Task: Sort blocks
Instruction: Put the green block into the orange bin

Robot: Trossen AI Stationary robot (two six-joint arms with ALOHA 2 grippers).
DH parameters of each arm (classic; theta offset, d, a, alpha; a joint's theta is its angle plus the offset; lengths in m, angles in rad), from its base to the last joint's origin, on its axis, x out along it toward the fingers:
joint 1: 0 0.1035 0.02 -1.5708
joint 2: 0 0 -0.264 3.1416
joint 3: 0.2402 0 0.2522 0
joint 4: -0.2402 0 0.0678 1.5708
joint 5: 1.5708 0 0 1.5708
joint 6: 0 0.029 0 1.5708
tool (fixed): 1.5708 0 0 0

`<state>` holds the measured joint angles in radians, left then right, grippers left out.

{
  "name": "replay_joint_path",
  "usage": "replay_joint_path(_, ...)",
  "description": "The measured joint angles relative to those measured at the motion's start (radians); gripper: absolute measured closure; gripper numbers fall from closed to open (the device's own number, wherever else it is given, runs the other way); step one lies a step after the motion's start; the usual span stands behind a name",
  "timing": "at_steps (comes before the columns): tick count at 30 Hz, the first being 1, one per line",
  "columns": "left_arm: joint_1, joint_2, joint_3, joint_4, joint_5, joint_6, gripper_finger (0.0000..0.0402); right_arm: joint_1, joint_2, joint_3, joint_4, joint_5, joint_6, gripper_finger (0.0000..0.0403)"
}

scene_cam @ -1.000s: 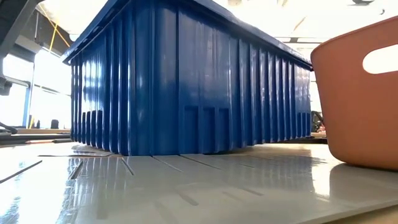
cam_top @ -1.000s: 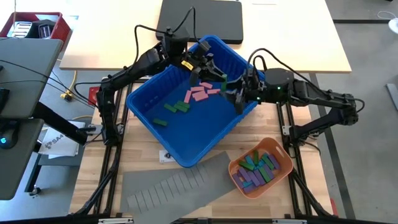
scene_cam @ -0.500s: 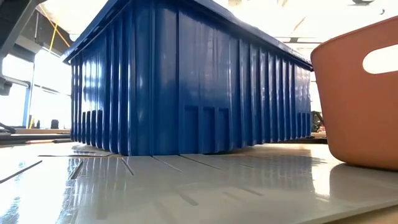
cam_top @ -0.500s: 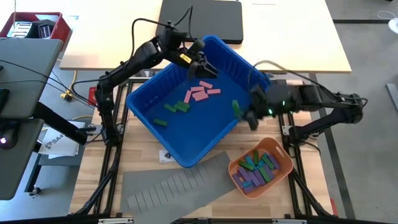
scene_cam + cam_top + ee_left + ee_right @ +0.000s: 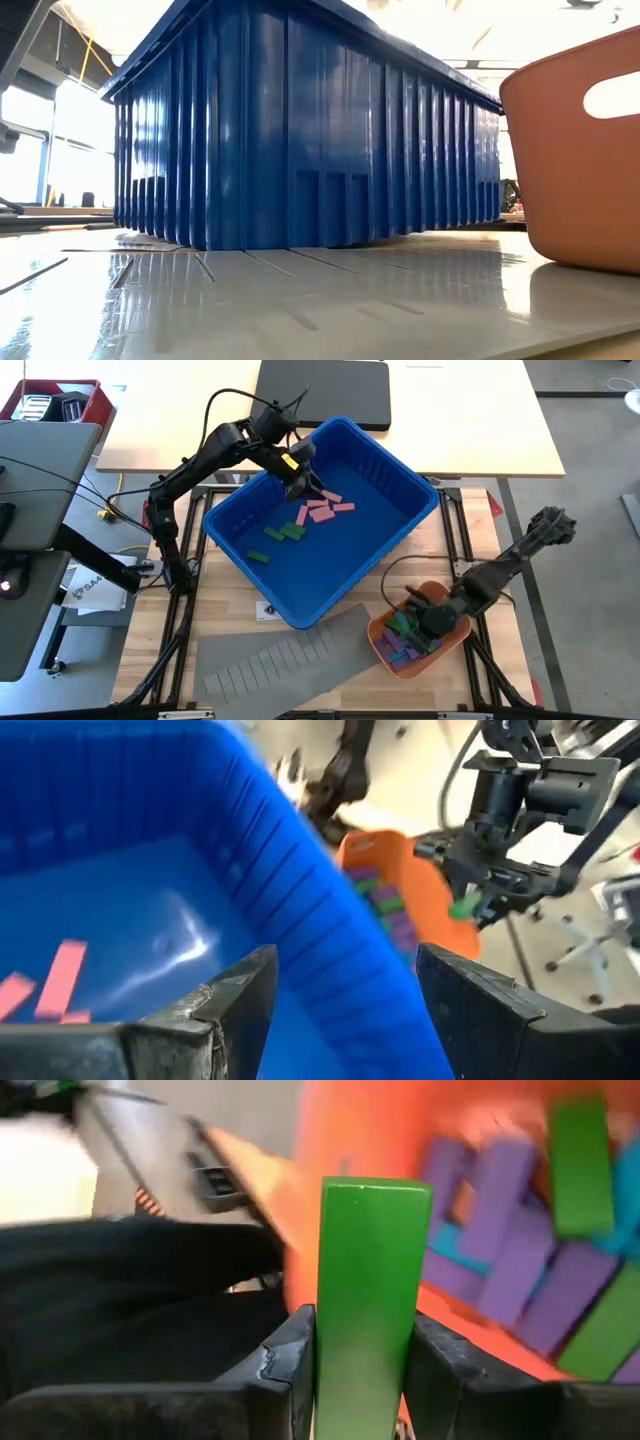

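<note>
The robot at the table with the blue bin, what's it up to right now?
It is sorting small blocks. The right gripper is clamped on a green rectangular block and hangs over the orange plastic basket, which already holds a pile of green, purple and blue blocks. The left gripper is open and empty at the far side of the big blue plastic bin, where several pink blocks and green blocks still lie on the floor of the bin.

Large bin (image 5: 330,575) at tabletop (image 5: 230,605) centre, loose blocks (image 5: 322,510) inside, left gripper (image 5: 305,488) over its far-left part. Tray (image 5: 385,645) near right, more blocks in it, right gripper (image 5: 428,622) above, pinching a block (image 5: 368,1295). Divider sheet (image 5: 270,660) near, left of tray.
</note>
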<state>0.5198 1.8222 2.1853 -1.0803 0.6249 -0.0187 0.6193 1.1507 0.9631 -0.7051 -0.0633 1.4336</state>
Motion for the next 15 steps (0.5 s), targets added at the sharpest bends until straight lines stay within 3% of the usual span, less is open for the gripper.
replay_joint_path(6, 0.000, 0.001, 0.000, -0.190, -0.062, 0.107, 0.0170, 0.039, 0.000, -0.225, 0.148, 0.000, 0.275, 0.0302)
replay_joint_path(12, -0.002, 0.016, 0.000, -0.323, -0.251, 0.266, 0.0170, 0.038, 0.000, -0.330, 0.160, -0.040, 0.340, 0.0302)
replay_joint_path(15, 0.006, 0.040, 0.000, -0.335, -0.262, 0.261, 0.0170, 0.038, 0.000, -0.353, 0.162, -0.070, 0.342, 0.0301)
